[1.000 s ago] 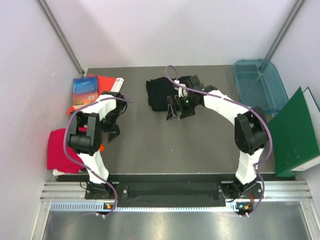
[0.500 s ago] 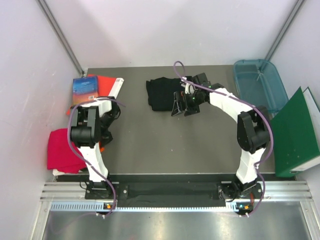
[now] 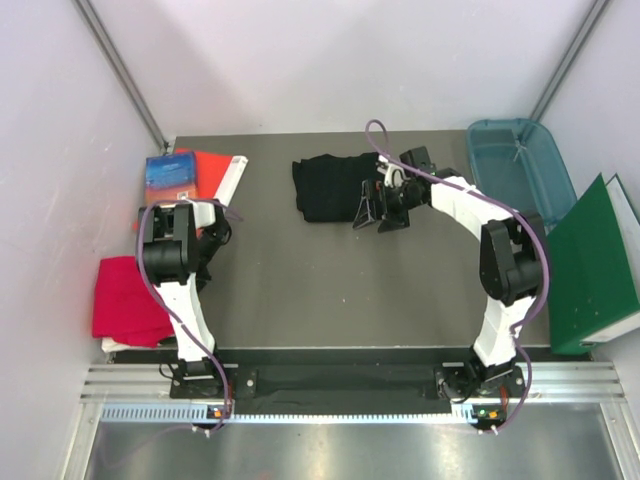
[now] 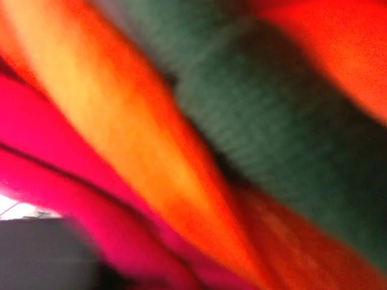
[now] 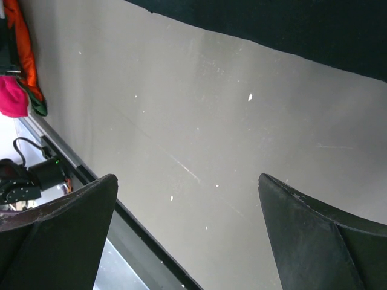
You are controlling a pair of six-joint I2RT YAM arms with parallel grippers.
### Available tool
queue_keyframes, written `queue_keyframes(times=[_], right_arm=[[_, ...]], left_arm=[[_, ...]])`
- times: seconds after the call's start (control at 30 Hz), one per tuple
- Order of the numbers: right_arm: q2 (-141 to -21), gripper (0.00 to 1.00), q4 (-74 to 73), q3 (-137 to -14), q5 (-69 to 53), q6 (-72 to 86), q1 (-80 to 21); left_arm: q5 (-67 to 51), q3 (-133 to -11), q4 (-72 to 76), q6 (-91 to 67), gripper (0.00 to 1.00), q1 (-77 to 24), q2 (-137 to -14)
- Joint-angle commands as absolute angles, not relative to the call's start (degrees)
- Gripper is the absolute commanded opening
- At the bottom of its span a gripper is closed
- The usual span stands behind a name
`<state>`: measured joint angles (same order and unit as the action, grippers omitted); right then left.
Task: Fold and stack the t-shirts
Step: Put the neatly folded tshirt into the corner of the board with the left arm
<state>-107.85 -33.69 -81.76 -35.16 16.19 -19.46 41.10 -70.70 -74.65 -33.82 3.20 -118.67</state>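
A black t-shirt (image 3: 325, 188) lies folded at the back middle of the table; its edge runs along the top of the right wrist view (image 5: 302, 24). My right gripper (image 3: 378, 213) hovers just right of it, open, with bare table between its fingers (image 5: 187, 181). A crimson-pink t-shirt (image 3: 125, 300) lies folded at the table's left edge, and shows small in the right wrist view (image 5: 11, 96). My left arm (image 3: 170, 250) is folded back beside it with its gripper hidden underneath. The left wrist view is a blur of pink cloth (image 4: 72, 181), orange and dark green, with no fingers discernible.
A blue book (image 3: 168, 180) lies on a flat red sheet (image 3: 215, 172) at the back left. A teal tray (image 3: 520, 165) sits at the back right. A green binder (image 3: 590, 265) leans at the right edge. The table (image 3: 320, 290) is dark grey.
My right gripper has slid rightward off the black t-shirt's edge, staying open. My left arm has pulled back and left toward the pink t-shirt.
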Motion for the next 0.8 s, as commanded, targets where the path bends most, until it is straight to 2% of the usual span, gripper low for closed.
queue_keyframes(times=[0.0, 0.13, 0.33, 0.63, 0.77], right_arm=[[-103.9, 1.00, -31.3, -81.7, -36.7, 16.3, -18.8], [-103.6, 0.99, -31.4, -81.4, -36.3, 16.3, -18.5], [-104.1, 1.00, -31.0, -81.1, -36.2, 16.3, -18.5], [-103.7, 1.00, -31.8, -81.9, -34.9, 15.6, -18.4], [-103.1, 1.00, -32.1, -81.2, -33.9, 15.2, -18.3]], left_arm=[[40.4, -69.9, -70.2, -32.8, 0.00, 4.8, -120.5], [36.7, -70.0, -68.8, -31.0, 0.00, 4.4, -119.8], [25.3, -73.4, -68.1, -30.7, 0.00, -2.5, -116.8], [7.9, -89.3, -70.4, -35.1, 0.00, -17.5, -123.0], [5.3, -98.1, -71.7, -35.9, 0.00, -21.3, -128.5]])
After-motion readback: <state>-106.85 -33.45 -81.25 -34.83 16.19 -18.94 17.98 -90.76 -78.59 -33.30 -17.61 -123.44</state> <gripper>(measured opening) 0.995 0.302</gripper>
